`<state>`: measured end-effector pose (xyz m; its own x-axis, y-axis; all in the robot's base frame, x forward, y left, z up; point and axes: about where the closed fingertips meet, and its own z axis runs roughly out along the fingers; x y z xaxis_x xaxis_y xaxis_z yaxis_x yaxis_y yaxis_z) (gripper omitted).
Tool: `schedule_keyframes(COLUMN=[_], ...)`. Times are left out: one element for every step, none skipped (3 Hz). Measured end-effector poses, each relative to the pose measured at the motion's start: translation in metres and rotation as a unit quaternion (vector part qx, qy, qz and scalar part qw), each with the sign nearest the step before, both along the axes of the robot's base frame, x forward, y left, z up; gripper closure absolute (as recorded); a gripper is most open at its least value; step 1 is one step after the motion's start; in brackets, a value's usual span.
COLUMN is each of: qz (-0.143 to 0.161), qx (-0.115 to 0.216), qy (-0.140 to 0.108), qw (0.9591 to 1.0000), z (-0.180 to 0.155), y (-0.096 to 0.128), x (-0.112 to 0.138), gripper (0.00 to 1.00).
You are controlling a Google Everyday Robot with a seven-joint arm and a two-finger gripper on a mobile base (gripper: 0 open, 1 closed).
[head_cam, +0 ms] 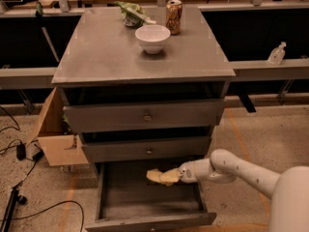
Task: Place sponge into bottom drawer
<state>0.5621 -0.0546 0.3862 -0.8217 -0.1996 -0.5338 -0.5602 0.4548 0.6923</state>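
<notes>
Grey metal cabinet [145,77], 3 drawers, seen from the front and above.

Deep grey metal bottom drawer [140,201]: pulled well out, flat floor in view. Top drawer [106,117] and middle drawer [111,151], each with 1 small round knob, stand slightly out, a dark gap above each.

White robot arm [241,170]: comes in from the lower right and reaches left across the right side of the bottom drawer.

Tool [174,176]: at the arm's end, inside the outline of the bottom drawer, just below the middle drawer's front. It is clamped on the pale yellow soft wavy-edged sponge [157,176].

Sponge: sticks out leftward from the tool, roughly level, over the rear centre-right of the drawer floor. It looks clear of the floor, though I cannot tell for sure.

Flat grey surface [106,52] on top of the cabinet, all 3 items towards the back:
- 1 round white bowl [152,36], upright.
- 1 brown-and-gold drink can [174,16], upright, just behind and right of the bowl.
- 1 crumpled green packet [131,12], behind and left of the bowl.

Around the cabinet:
- Open brown cardboard box [55,139] on the floor against the left side.
- Black cables [19,151] trailing further left.
- Small clear plastic bottle [276,53] on a ledge to the right.
</notes>
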Motion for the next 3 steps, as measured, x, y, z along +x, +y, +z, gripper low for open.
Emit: schedule_keyframes(qz=[-0.009, -0.012, -0.008], qx=[0.001, -0.022, -0.054], qy=[0.026, 0.033, 0.029], qw=[0.9996, 0.9991, 0.9981], z=[-0.059, -0.103, -0.133], y=[0.007, 0.016, 0.025], x=[0.002, 0.006, 0.009], gripper=[0.83, 0.59, 0.36])
